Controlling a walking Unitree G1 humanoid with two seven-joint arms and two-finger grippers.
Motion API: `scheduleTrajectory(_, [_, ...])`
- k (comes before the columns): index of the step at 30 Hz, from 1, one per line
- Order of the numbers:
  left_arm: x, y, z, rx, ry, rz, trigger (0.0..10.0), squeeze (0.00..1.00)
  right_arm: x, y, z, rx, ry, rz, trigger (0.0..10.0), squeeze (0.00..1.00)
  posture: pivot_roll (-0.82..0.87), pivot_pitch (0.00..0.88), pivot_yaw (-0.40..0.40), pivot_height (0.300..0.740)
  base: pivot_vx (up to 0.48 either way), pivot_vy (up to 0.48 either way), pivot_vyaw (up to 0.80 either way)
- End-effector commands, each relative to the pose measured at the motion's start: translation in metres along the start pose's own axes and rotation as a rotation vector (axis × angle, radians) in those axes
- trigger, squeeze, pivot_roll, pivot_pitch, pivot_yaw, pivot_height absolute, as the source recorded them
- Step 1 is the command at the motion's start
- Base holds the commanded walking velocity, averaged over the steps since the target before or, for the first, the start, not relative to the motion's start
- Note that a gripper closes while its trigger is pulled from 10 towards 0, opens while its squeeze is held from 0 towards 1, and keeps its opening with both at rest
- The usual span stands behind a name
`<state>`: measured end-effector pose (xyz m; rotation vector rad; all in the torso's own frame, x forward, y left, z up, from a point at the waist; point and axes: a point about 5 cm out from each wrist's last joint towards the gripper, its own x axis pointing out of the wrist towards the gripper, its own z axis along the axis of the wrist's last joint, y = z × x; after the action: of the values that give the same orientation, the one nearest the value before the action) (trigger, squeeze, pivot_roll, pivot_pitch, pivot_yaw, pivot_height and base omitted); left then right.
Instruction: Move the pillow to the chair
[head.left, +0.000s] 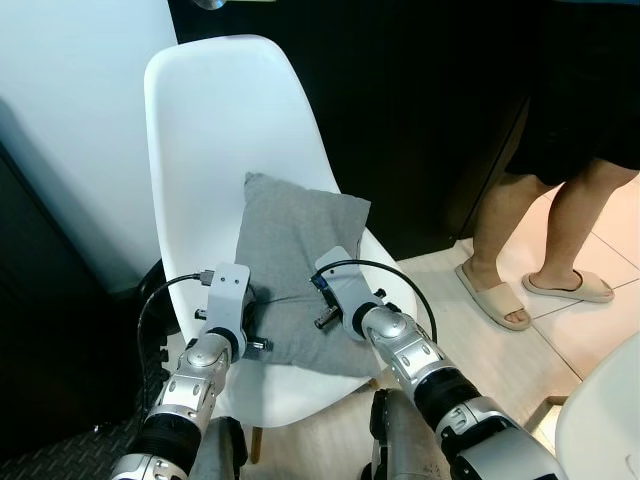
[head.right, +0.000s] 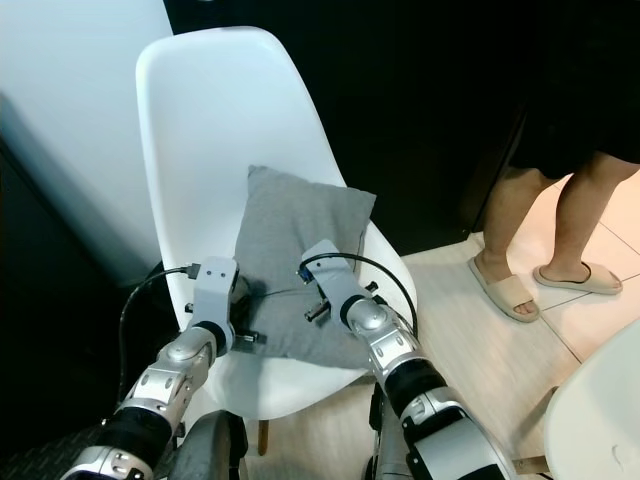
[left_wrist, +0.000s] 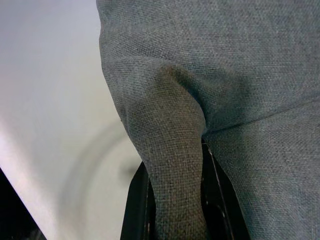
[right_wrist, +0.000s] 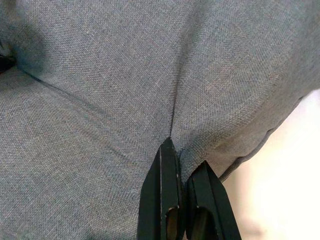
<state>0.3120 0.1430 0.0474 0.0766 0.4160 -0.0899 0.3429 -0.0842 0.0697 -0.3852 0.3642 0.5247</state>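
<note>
White chair (head.left: 215, 120) holds the grey pillow (head.left: 295, 260). Left gripper (left_wrist: 175, 200) and right gripper (right_wrist: 182, 200) both pinch its cloth tight.

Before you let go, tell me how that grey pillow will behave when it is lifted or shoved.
Probably floppy: the grey pillow bunches into a fold between the left gripper's fingers. Likely light for its size, since the right gripper grips it by just a pinch of cloth. The woven fabric looks grippy, so it should drag rather than slide on the white chair.
</note>
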Motion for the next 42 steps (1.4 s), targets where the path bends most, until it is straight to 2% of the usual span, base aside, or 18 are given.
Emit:
scheduleTrajectory(1, [-0.006,0.032,-0.021,0.025,0.085,0.135,10.0,0.00,-0.007,-0.018,-0.017,0.013,0.058,-0.068,10.0,0.00,0.02,0.044,-0.001,0.560,0.000,0.000,0.00])
scheduleTrajectory(2, [-0.006,0.030,-0.022,0.013,0.083,0.123,10.0,0.13,-0.006,-0.018,-0.017,0.028,0.057,-0.058,10.0,0.00,0.02,0.044,-0.001,0.560,0.000,0.000,0.00])
scheduleTrajectory(3, [-0.006,0.031,-0.020,-0.003,0.068,0.126,10.0,1.00,-0.006,-0.019,-0.017,0.040,0.058,-0.054,10.0,1.00,0.03,0.046,-0.002,0.560,0.000,0.000,0.00])
scheduleTrajectory(12, [-0.009,0.035,-0.015,-0.008,0.032,0.157,10.0,1.00,-0.006,-0.022,-0.014,0.059,0.051,-0.047,10.0,1.00,0.03,0.047,-0.004,0.560,0.000,0.000,0.00])
scheduleTrajectory(17, [-0.018,0.051,-0.002,0.013,-0.046,0.315,10.0,1.00,-0.009,-0.040,0.001,0.005,-0.004,-0.175,10.0,1.00,0.04,0.050,-0.001,0.560,0.000,0.000,0.00])
scheduleTrajectory(18, [-0.022,0.057,0.003,-0.005,-0.075,0.372,10.0,1.00,-0.011,-0.046,0.007,0.025,-0.040,-0.220,10.0,0.15,0.04,0.050,0.000,0.560,0.000,0.000,0.00])
scheduleTrajectory(19, [-0.022,0.057,0.003,-0.005,-0.075,0.372,10.0,1.00,-0.011,-0.046,0.007,0.025,-0.040,-0.220,10.0,0.15,0.04,0.050,0.000,0.560,0.000,0.000,0.00])
scheduleTrajectory(20, [-0.025,0.063,0.008,-0.022,-0.118,0.425,10.0,1.00,-0.013,-0.052,0.012,0.052,-0.081,-0.264,10.0,0.00,0.04,0.050,0.000,0.560,0.000,0.000,0.00])
scheduleTrajectory(21, [-0.029,0.067,0.020,-0.044,-0.201,0.458,10.0,0.63,-0.016,-0.059,0.019,0.097,-0.143,-0.315,10.0,0.00,0.04,0.053,-0.003,0.560,0.000,0.000,0.00])
scheduleTrajectory(22, [-0.029,0.067,0.020,-0.044,-0.201,0.458,10.0,0.63,-0.016,-0.059,0.019,0.097,-0.143,-0.315,10.0,0.00,0.04,0.053,-0.003,0.560,0.000,0.000,0.00])
scheduleTrajectory(23, [-0.035,0.065,0.043,-0.089,-0.372,0.445,10.0,0.00,-0.023,-0.067,0.029,0.173,-0.243,-0.383,10.0,0.00,0.05,0.051,-0.004,0.560,0.000,0.000,0.00])
scheduleTrajectory(24, [-0.035,0.065,0.043,-0.089,-0.372,0.445,10.0,0.00,-0.023,-0.067,0.029,0.173,-0.243,-0.383,10.0,0.00,0.05,0.051,-0.004,0.560,0.000,0.000,0.00])
scheduleTrajectory(26, [-0.033,0.050,0.059,-0.099,-0.468,0.311,10.0,0.00,-0.027,-0.065,0.033,0.222,-0.312,-0.362,10.0,0.00,0.04,0.049,0.001,0.560,0.000,0.000,0.00])
scheduleTrajectory(30, [-0.030,0.023,0.072,-0.114,-0.483,0.119,10.0,0.00,-0.030,-0.055,0.034,0.190,-0.352,-0.315,10.0,0.00,0.03,0.044,0.014,0.560,0.000,0.000,0.00])
scheduleTrajectory(32, [-0.032,0.018,0.075,-0.128,-0.486,0.090,10.0,0.00,-0.031,-0.053,0.034,0.179,-0.360,-0.310,10.0,0.00,0.03,0.044,0.015,0.560,0.000,0.000,0.00])
scheduleTrajectory(35, [-0.034,0.013,0.079,-0.050,-0.487,0.092,10.0,0.00,-0.033,-0.053,0.031,0.181,-0.337,-0.331,10.0,0.00,0.03,0.048,0.013,0.560,0.000,0.000,0.00])
scheduleTrajectory(37, [-0.030,0.016,0.076,0.044,-0.451,0.173,10.0,0.00,-0.035,-0.055,0.030,0.200,-0.330,-0.368,10.0,0.00,0.03,0.046,0.010,0.560,0.000,0.000,0.00])
scheduleTrajectory(42, [-0.028,0.019,0.076,0.024,-0.473,0.195,10.0,0.00,-0.037,-0.056,0.032,0.204,-0.343,-0.377,10.0,0.00,0.03,0.045,0.011,0.575,0.000,0.000,0.00])
